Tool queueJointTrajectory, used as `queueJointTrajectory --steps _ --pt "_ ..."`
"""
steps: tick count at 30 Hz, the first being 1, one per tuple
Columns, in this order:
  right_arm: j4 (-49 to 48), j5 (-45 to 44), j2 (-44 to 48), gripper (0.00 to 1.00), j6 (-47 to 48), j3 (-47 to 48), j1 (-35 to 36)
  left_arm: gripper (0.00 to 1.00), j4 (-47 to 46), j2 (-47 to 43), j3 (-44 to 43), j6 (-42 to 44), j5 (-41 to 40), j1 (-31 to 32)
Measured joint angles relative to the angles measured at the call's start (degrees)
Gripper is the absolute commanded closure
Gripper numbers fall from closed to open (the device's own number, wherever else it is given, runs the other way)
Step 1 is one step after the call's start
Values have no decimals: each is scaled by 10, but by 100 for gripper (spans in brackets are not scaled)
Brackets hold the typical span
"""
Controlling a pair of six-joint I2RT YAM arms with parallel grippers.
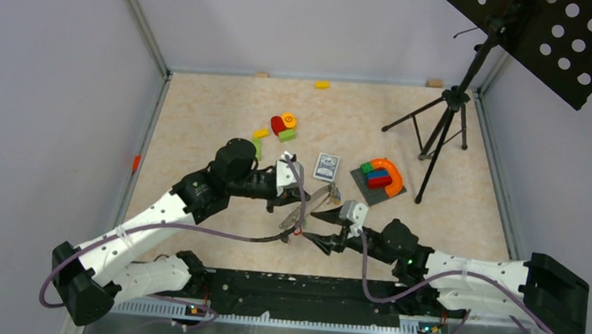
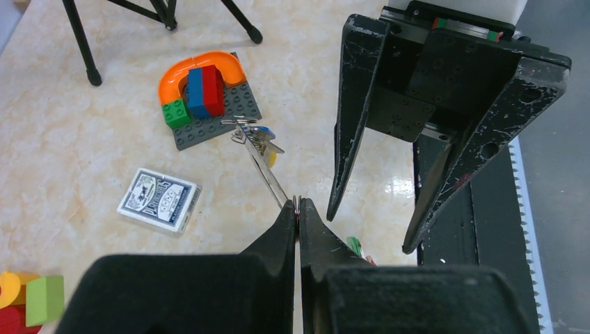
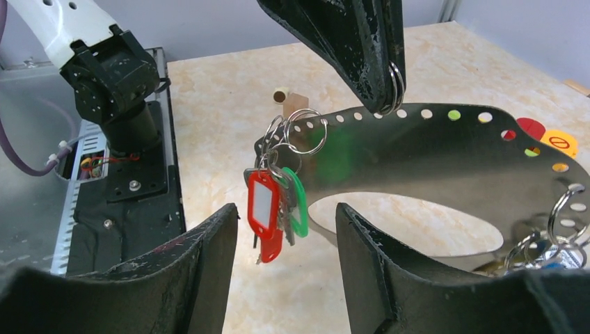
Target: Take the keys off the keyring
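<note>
Lettering on playing-card box [image 2: 158, 200] illegible; red key tag [image 3: 264, 203] insert white.

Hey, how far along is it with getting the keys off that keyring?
Done: nothing that I can see; both key bunches hang from the keyring. In hand: the left gripper is shut on the keyring, holding it up, and the open right gripper straddles the red- and green-tagged keys without gripping. Left: freeing that bunch, then the second bunch at the other end.

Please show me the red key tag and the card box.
red key tag [image 3: 264, 203]: right wrist view, its white label window.
card box [image 2: 158, 200]: left wrist view, middle of its top face.
</note>
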State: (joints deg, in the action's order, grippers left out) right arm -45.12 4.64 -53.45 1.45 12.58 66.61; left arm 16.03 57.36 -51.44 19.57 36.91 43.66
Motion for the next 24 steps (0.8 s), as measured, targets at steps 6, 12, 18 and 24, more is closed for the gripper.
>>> queueJointTrajectory --steps 6,12,18,24 --pt "-12 0 -14 52 7 11 0 100 -3 -1 0 -5 15 0" --pt "-24 8 -26 58 10 20 0 100 -12 -12 0 -17 23 0" --pt "-36 22 -53 64 8 25 0 100 -27 -17 0 -27 28 0" --pt "-43 31 -70 68 2 25 0 100 -28 -17 0 -32 30 0"
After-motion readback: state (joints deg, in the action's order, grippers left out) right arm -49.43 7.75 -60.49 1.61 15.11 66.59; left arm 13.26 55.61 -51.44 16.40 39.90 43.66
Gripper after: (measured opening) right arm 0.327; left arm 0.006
